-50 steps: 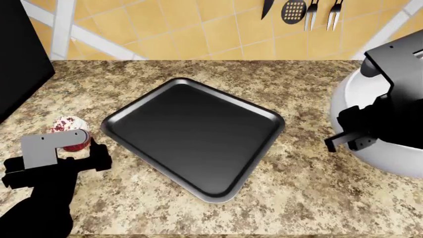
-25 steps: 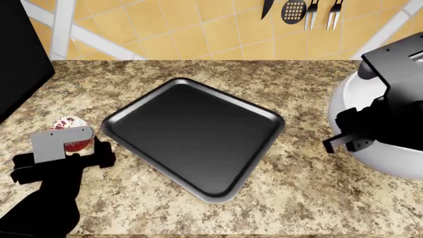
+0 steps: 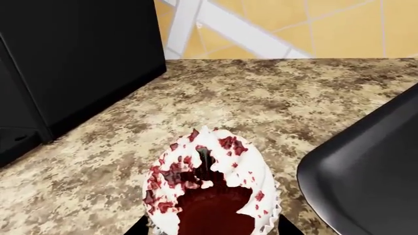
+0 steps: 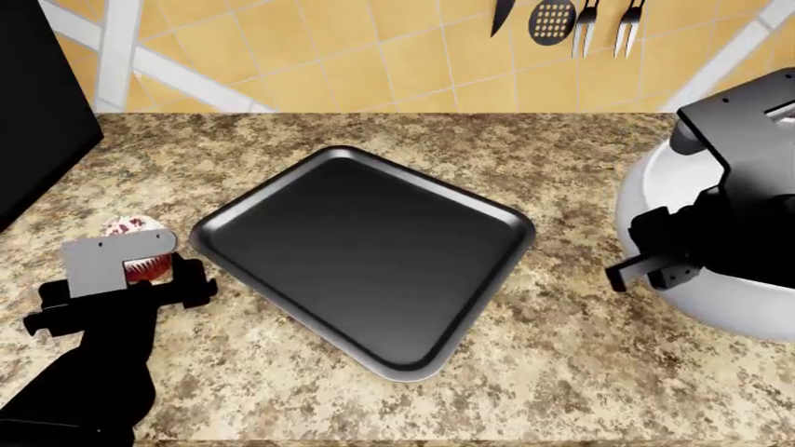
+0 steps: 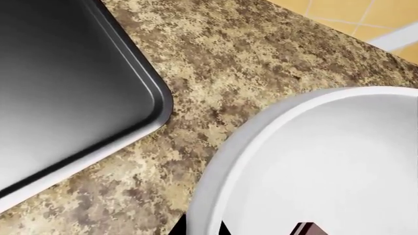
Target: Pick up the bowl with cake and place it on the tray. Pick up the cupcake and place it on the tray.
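Since a second ago, my left gripper (image 4: 147, 270) has crept forward and inward on the tabletop (image 4: 584, 363), so the cupcake (image 4: 140, 250) now sits partly under its grey bracket; the right gripper (image 4: 677, 251) barely shifted and the tray (image 4: 360, 251) has not moved. Left arm reaches low from the near-left corner, wrist level, jaws either side of the cupcake's red wrapper; whether they touch it I cannot tell. Cupcake stands upright just beside the tray's left corner, close to the black appliance (image 3: 72, 63). Right arm comes in from the far right, wrist bent down over the bowl (image 4: 695, 279) at the right edge. Its jaws straddle the near rim (image 5: 216, 196), spread unclear. Cake (image 5: 306, 229) is only a red sliver inside the bowl. Bowl sits apart from the tray.
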Robot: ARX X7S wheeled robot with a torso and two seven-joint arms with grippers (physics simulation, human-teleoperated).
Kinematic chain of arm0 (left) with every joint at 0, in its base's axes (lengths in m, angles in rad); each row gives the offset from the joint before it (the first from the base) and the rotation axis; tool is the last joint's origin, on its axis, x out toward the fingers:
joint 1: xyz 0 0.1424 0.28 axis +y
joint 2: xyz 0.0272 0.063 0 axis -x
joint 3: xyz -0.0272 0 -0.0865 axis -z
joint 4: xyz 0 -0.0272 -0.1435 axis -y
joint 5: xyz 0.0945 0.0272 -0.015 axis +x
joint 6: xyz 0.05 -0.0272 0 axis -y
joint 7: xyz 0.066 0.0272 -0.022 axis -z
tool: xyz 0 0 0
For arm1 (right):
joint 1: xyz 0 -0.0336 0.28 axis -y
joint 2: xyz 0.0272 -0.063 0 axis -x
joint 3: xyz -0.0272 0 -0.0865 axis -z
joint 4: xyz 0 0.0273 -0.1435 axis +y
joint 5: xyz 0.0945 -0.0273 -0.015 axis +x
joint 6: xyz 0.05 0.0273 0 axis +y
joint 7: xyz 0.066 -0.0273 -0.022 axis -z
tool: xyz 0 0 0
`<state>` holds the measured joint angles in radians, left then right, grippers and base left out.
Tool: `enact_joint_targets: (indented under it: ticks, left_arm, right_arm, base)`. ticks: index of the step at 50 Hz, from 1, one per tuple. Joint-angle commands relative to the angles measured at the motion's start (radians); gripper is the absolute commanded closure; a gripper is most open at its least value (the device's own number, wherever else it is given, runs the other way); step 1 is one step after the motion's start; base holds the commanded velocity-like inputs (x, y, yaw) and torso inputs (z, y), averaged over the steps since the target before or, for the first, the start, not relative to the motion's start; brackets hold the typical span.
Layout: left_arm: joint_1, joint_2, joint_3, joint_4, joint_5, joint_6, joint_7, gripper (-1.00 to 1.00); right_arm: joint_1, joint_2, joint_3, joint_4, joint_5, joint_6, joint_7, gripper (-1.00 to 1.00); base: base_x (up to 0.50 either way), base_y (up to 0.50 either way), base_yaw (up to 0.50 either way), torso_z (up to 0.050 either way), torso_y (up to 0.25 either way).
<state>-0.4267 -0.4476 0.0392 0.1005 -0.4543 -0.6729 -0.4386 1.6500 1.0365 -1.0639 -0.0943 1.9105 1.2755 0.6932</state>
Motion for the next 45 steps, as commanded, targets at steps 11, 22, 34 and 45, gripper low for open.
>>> enact_joint_targets:
  ticks: [11,22,34,45]
  left_arm:
    - [0.028,0.004,-0.032,-0.014,0.005,0.050,-0.029,1.00]
    - [0.059,-0.032,-0.051,0.160,-0.027,0.024,-0.033,1.00]
    - [-0.016,-0.089,-0.034,0.378,-0.122,-0.114,-0.015,1.00]
    - [-0.122,-0.090,0.017,0.450,-0.200,-0.218,0.008,1.00]
  right_arm:
    - [0.021,0.024,0.008,-0.020,-0.019,-0.001,0.016,1.00]
    - [0.046,0.026,0.006,-0.029,0.021,0.008,0.053,1.00]
    - [0.097,0.016,-0.003,-0.017,0.073,0.042,0.091,1.00]
    - [0.086,0.034,0.000,-0.039,0.084,0.023,0.093,1.00]
  base:
    - [0.00,0.00,0.00,0.000,0.000]
    - [0.00,0.00,0.00,0.001,0.001]
    - [0.00,0.00,0.00,0.000,0.002]
    - [0.00,0.00,0.00,0.001,0.001]
